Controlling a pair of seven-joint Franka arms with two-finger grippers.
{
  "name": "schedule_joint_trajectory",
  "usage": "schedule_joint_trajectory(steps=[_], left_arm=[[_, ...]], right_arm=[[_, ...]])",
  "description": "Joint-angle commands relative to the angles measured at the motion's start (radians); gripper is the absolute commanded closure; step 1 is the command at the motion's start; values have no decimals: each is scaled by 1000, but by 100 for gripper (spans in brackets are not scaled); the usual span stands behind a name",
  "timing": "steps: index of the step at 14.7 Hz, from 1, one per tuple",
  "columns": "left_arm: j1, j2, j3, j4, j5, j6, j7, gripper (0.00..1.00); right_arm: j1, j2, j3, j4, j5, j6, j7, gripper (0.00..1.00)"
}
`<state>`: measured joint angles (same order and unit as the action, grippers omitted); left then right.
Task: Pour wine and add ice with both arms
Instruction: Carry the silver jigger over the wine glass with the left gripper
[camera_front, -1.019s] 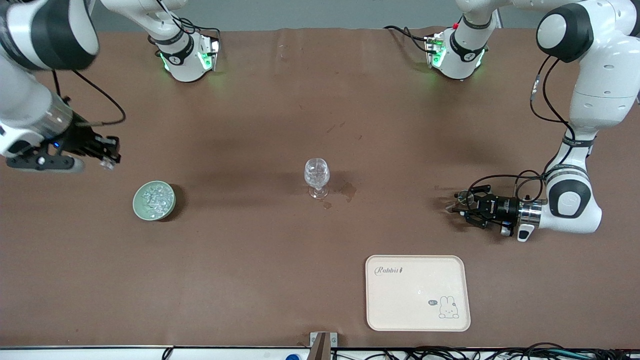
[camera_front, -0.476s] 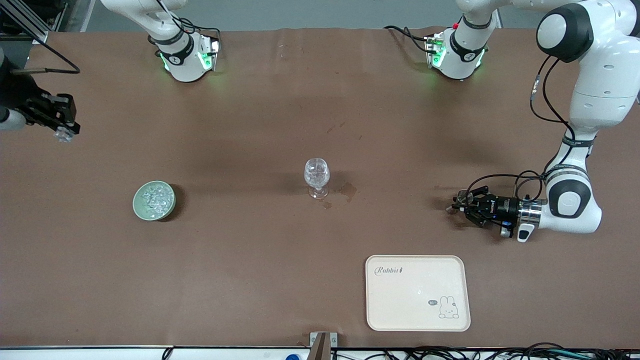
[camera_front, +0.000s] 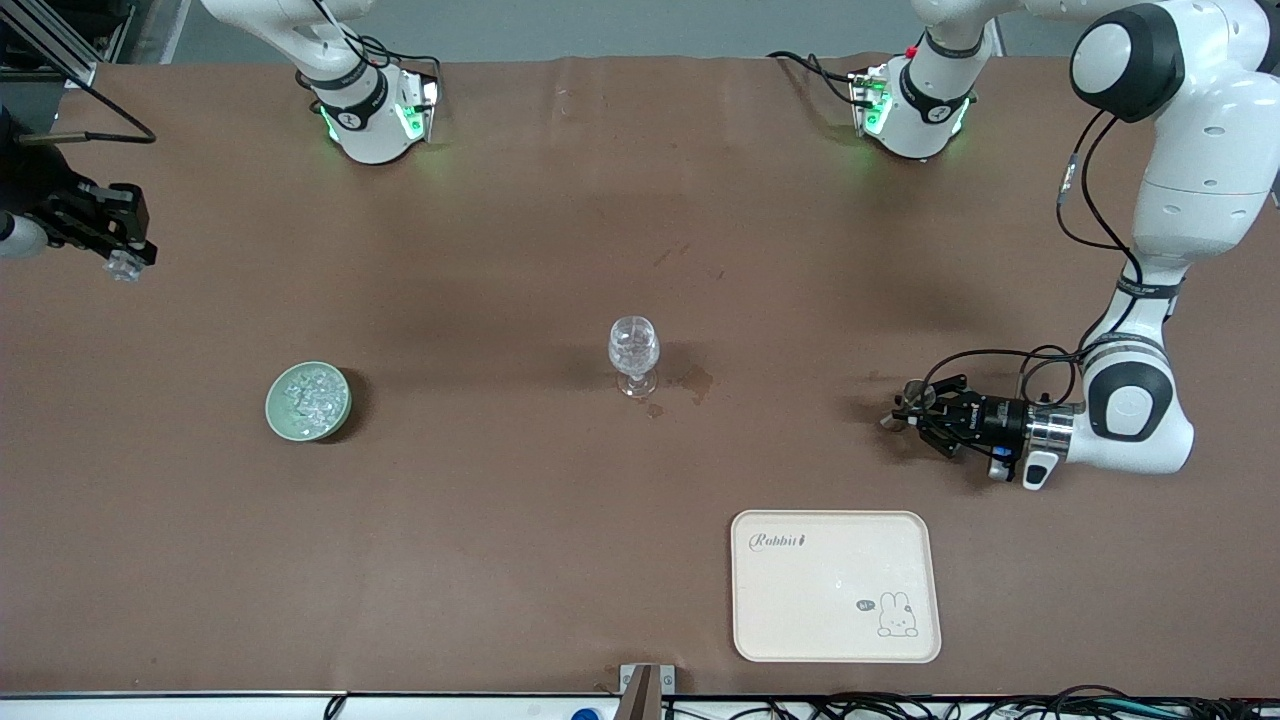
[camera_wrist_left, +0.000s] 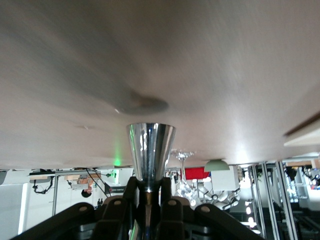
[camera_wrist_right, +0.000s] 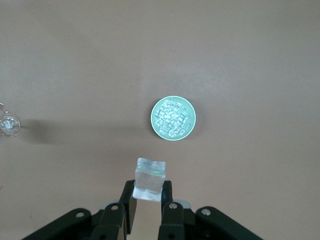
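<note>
Your right gripper (camera_front: 125, 262) is up over the table's right-arm end, fingers (camera_wrist_right: 127, 197) clamped on one ice cube (camera_wrist_right: 149, 179). The rest of the ice (camera_front: 307, 398) lies in the bowl (camera_front: 276, 413), well apart from those fingers. Your left gripper (camera_front: 915, 412) sits low over the table, pinching a metal cup (camera_wrist_left: 150, 155), with the glass (camera_front: 633, 352) well apart from its fingertips.

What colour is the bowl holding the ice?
Pale green; the bowl shows best in the right wrist view.
</note>
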<state>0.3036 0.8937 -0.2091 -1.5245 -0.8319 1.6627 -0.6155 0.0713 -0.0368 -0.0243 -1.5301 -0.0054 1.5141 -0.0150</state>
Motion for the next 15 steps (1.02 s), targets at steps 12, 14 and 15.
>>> schedule_joint_trajectory(steps=[12, 14, 15], left_arm=[[-9, -162, -272, 3, -39, 118, -400, 99], [-44, -189, -288, -5, -29, 173, -463, 99], [-78, -206, -288, -8, -29, 205, -496, 99]], right_arm=[[-7, 9, 4, 16, -4, -41, -14, 96], [-7, 9, 4, 15, -1, -40, -14, 96], [-5, 9, 4, 14, -1, -40, -14, 96]])
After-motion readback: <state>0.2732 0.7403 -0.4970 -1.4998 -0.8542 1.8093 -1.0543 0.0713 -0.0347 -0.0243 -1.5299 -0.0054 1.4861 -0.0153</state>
